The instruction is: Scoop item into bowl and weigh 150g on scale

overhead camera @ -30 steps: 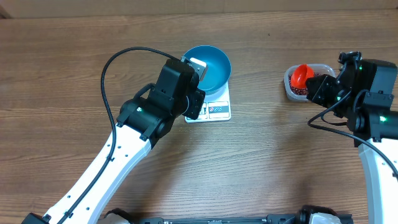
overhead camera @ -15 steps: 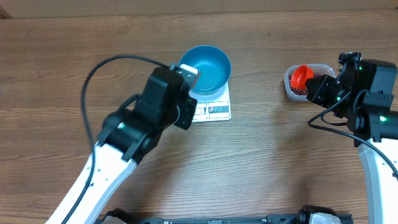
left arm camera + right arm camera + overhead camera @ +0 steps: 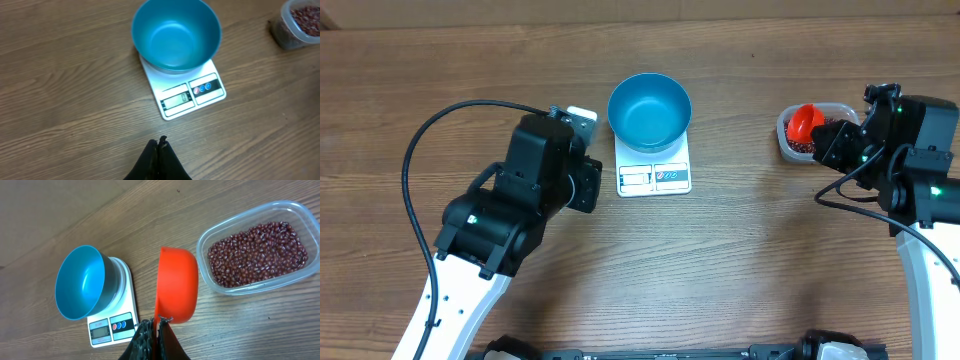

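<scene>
The blue bowl (image 3: 650, 108) stands on the white scale (image 3: 654, 176) at the table's middle back, and its inside shows only blue (image 3: 176, 34). My left gripper (image 3: 159, 142) is shut with nothing in it, over bare wood to the left of the scale (image 3: 192, 95). My right gripper (image 3: 156, 322) is shut on the handle of an orange scoop (image 3: 176, 285), which hangs tilted on edge beside the clear tub (image 3: 295, 215). The item, dark red beans (image 3: 255, 252), lies in that tub. From overhead the scoop (image 3: 806, 121) hangs over the tub's left end.
A black cable (image 3: 440, 130) loops from the left arm over the table's left side. The clear tub (image 3: 842, 108) sits at the back right, well apart from the scale. The right arm's body (image 3: 920, 170) fills the right edge.
My left arm has drawn back to the left, away from the bowl and scale, which now show uncovered. The right arm and scoop have not moved.
</scene>
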You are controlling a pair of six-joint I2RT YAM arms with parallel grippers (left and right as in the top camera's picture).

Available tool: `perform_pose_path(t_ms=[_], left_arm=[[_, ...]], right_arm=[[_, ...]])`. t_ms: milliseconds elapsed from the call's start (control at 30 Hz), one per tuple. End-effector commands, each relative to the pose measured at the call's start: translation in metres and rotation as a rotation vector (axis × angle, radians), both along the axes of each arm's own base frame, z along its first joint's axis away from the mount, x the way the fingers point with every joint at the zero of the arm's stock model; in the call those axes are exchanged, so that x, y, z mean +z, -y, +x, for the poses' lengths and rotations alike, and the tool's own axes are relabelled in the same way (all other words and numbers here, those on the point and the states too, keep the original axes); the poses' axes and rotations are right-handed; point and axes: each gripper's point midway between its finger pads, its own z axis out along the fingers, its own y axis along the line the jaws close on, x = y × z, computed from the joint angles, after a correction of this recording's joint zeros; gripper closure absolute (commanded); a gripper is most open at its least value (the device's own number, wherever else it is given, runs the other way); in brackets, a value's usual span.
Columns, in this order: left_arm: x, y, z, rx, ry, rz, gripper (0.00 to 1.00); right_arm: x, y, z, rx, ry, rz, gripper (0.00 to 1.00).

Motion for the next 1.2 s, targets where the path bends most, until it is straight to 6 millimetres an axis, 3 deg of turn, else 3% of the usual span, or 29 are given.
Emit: perform_pose_path(t_ms=[0, 300, 700, 1167], left_arm=[[0.007, -0.009, 0.002, 0.035, 0.020, -0.013, 0.96], [-0.017, -0.007, 0.001, 0.050, 0.022, -0.047, 0.96], [-0.046, -0.003, -0.019, 0.011, 0.072, -0.128, 0.96], [-0.065, -0.006, -0.016, 0.031, 0.040, -0.101, 0.96]], right_arm=[[0.019, 0.002, 0.004, -0.004, 0.062, -0.011, 0.96], [0.021, 0.002, 0.006, -0.004, 0.071, -0.014, 0.96], [0.019, 0.002, 0.004, -0.002, 0.060, -0.014, 0.96], [0.018, 0.002, 0.003, -0.002, 0.055, -0.014, 0.96]])
